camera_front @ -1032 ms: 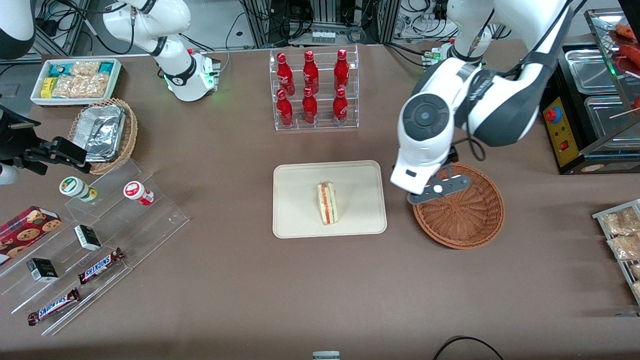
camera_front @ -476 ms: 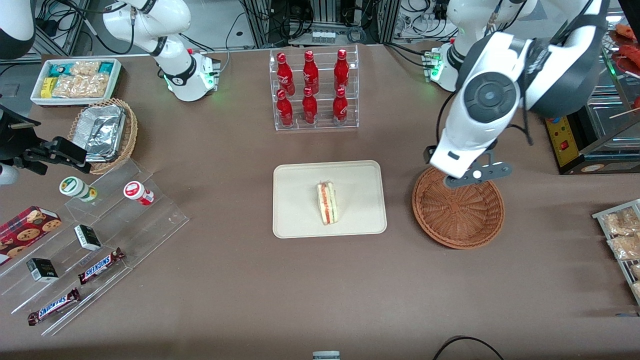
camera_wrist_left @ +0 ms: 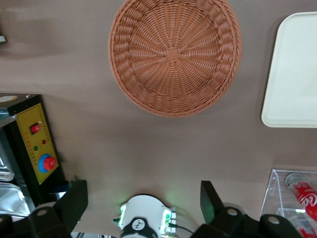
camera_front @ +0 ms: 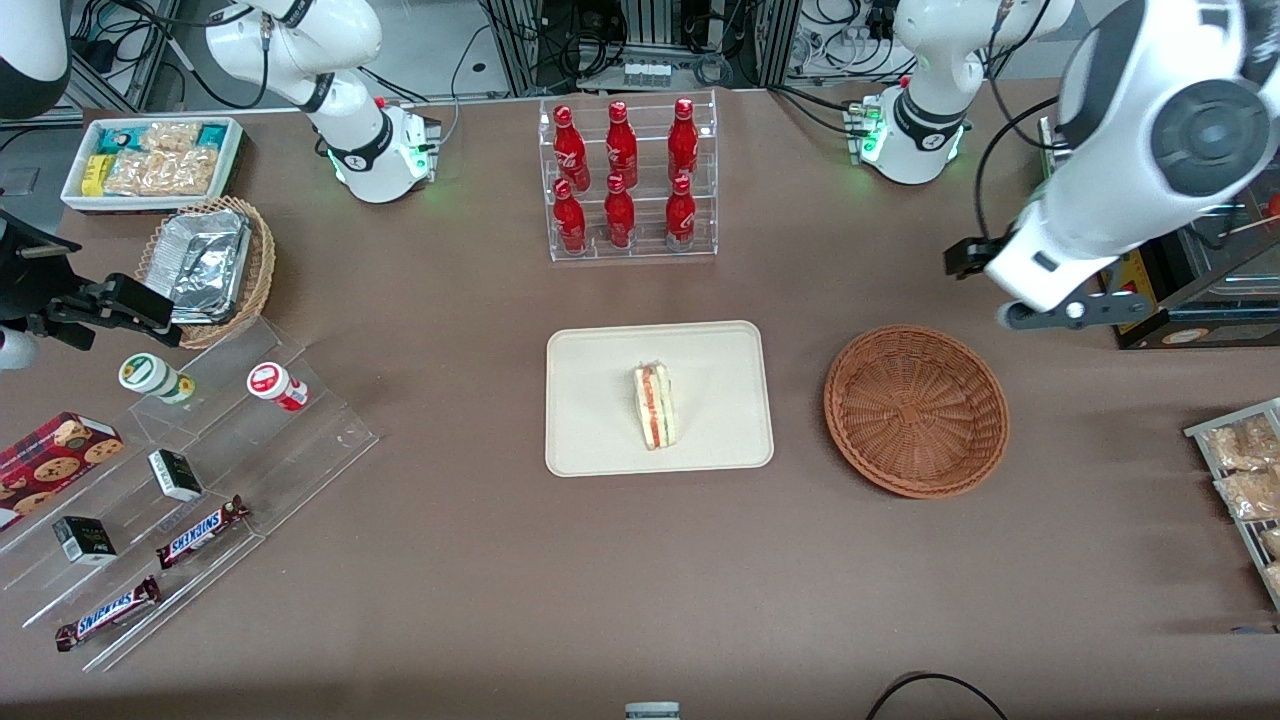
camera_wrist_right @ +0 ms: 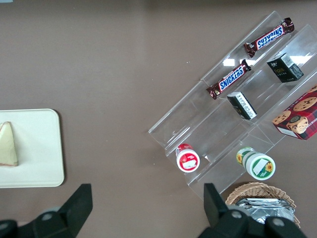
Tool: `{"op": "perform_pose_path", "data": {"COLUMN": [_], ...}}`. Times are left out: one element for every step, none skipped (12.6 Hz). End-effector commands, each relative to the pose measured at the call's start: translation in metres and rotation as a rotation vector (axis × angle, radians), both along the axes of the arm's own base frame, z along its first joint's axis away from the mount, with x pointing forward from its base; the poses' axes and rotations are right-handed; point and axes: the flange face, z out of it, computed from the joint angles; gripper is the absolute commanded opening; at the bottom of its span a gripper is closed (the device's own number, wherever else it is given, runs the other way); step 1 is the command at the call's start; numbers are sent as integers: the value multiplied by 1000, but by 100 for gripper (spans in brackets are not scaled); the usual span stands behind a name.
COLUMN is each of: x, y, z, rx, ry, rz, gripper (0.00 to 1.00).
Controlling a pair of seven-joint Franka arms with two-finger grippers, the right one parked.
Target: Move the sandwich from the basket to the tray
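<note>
Sandwich [camera_front: 655, 406] sits on the tray [camera_front: 590, 440], long axis running toward the camera, basket [camera_front: 916, 410] bare, gripper [camera_wrist_left: 143, 201] spread wide, empty, well apart toward the working arm's end.

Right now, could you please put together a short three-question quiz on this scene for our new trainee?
1. True or false: the sandwich lies on the tray.
2. What does the reddish-brown basket hold? A) the sandwich B) foil containers C) nothing
3. Fill in: the gripper hangs with its fingers ____, holding nothing, farther from the front camera than the basket.

Key:
1. True; it sits near the tray's middle.
2. C; the wrist view shows only bare weave inside.
3. open; the two fingers stand wide apart with table showing between them.
</note>
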Motion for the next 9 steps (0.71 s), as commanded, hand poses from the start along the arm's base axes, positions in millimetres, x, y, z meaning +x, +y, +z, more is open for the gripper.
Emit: {"op": "perform_pose_path", "data": {"x": [-13,-14,-12,-13,-14,-14,-14,-13,-11], "y": [22,31,44,50,65,72,81,88,89], "z": [20,26,37,46,51,54,61,63,65], "rx": [-36,-43,-54,-80,-95,-101,-102,-93,-91], "ry": [9,13,8,12,18,13,-5,-18,-31], "rz": [-29,-35,-35,-35,-23,-29,-18,-6,-10], "gripper": [100,100,100,100,100,100,100,100,100]}}
